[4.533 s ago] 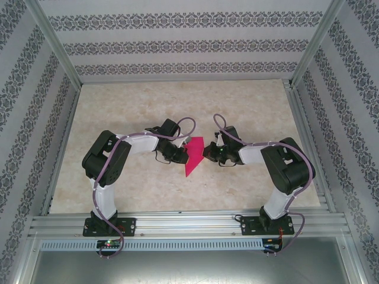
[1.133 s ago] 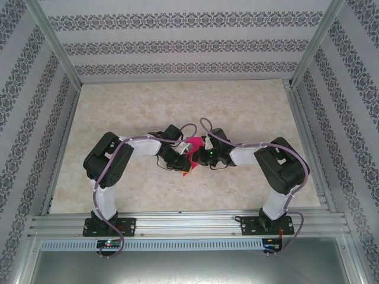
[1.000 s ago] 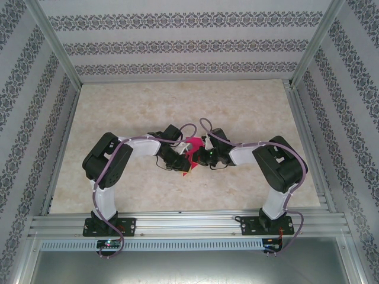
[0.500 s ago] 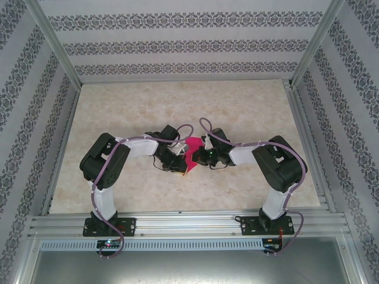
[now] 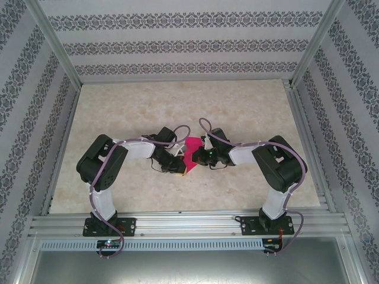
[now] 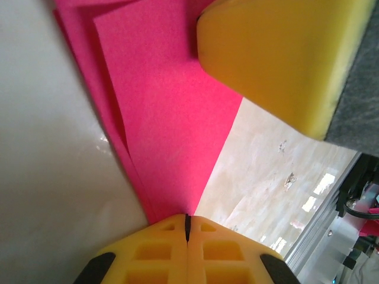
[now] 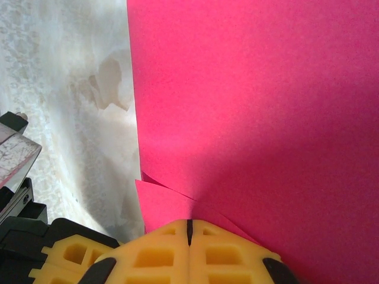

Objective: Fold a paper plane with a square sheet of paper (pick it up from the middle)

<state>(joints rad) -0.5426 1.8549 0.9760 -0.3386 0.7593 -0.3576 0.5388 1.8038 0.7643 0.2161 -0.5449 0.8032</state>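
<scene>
The pink sheet of paper (image 5: 190,151), folded into layers, sits between both arms. The left pincer (image 6: 187,228) is clamped on its left edge and the right pincer (image 7: 189,232) on its right.

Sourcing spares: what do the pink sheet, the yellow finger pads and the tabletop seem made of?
Sheet: thin matte paper, fibrous grain, crisp layered folds. Pads: yellow moulded plastic or rubber, dull finish, square pockets; which is unclear. Tabletop: glossy marble-look surface with glare; stone or laminate, cannot tell.
</scene>
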